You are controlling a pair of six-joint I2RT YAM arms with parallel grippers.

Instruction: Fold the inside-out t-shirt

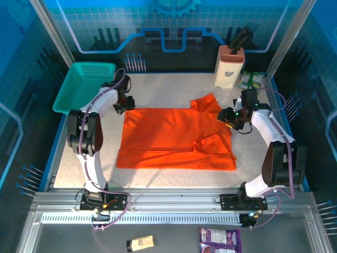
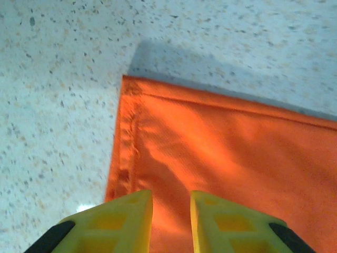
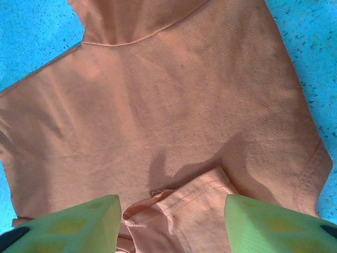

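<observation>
**Inspector:** Where is the t-shirt (image 1: 176, 138)?
**Recorder:** Spread flat on the speckled table (image 1: 158, 87), between the two arms, with one sleeve folded in over its right part.
**Inspector:** Left gripper (image 2: 171, 221)?
**Recorder:** Over the shirt's hemmed far-left corner. Fingers narrowly parted, nothing pinched between them.
**Inspector:** Right gripper (image 3: 172, 216)?
**Recorder:** Released. Jaws wide apart, a stitched sleeve hem lying loose between them.
**Inspector:** Any legible marking?
**Recorder:** The purple packet (image 1: 218, 240) near the front carries print too small to read. The white holder (image 1: 229, 66) bears a dark motif whose lettering cannot be made out.
</observation>
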